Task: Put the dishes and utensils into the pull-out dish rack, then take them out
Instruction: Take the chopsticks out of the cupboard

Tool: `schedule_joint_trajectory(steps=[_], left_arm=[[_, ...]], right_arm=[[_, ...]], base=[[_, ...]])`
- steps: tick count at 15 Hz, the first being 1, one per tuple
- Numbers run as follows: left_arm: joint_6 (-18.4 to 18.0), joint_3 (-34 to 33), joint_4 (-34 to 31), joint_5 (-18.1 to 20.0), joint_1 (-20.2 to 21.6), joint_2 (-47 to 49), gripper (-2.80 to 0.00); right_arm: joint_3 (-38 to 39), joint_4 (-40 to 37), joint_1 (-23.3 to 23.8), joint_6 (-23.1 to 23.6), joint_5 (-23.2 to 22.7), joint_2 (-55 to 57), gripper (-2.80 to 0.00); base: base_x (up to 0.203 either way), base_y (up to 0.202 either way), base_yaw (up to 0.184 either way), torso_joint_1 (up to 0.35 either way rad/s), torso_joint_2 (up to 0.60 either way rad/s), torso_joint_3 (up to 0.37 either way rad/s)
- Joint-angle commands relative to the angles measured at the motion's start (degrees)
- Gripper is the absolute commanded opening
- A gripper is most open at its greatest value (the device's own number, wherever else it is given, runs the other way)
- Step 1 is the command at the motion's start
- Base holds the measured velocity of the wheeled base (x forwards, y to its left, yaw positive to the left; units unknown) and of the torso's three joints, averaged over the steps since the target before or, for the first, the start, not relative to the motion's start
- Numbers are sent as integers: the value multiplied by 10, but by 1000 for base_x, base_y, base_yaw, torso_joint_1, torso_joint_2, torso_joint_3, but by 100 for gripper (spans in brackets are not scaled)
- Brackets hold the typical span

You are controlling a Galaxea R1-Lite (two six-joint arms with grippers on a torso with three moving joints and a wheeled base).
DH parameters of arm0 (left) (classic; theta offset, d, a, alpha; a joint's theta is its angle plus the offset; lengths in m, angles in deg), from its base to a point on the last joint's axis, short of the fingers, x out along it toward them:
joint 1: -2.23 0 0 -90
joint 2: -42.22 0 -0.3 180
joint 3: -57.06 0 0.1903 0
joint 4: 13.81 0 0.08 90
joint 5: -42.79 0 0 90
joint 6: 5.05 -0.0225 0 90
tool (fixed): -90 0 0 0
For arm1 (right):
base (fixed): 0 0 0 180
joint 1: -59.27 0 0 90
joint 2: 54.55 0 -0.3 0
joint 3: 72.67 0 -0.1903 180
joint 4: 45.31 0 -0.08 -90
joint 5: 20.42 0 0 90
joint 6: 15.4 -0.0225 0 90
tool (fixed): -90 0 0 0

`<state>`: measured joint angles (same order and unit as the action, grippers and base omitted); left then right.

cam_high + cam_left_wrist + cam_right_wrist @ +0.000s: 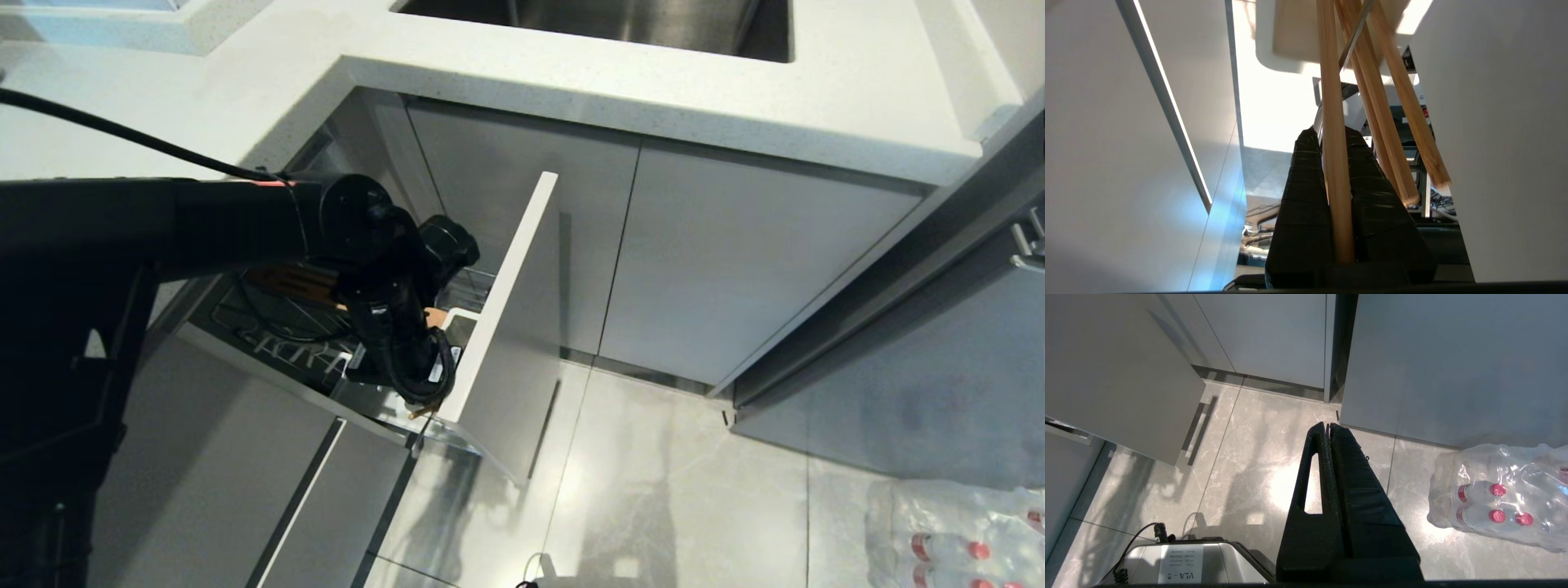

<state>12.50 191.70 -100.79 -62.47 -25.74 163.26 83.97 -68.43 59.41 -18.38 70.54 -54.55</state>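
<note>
Grey kitchen cabinets, pull-out dish rack [506, 327] slid open mid-frame. Left gripper [1336, 143] clamped on one chopstick [1333, 122] above the cutlery holder [1286, 45] (right gripper [1328, 428] closed, idle). Best lifted straight, clear of neighbouring sticks.

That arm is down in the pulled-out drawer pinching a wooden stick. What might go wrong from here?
The left gripper pinches one chopstick low between its fingers, so it could pivot or slip. Other sticks lean right beside it in the white cutlery holder and might get dragged along. The arm also works close to the rack's front panel and could bump it.
</note>
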Motion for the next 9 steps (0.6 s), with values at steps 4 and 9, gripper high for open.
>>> schedule_joint_trajectory(steps=[4, 9], left_arm=[[1, -2, -5, 0, -1, -35, -280], [13, -4, -6, 0, -11, -68, -280]], right_arm=[[0, 0, 0, 0, 0, 0, -280], [0, 0, 0, 0, 0, 0, -280]], base=[[0, 0, 0, 0, 0, 0], [0, 0, 0, 0, 0, 0]])
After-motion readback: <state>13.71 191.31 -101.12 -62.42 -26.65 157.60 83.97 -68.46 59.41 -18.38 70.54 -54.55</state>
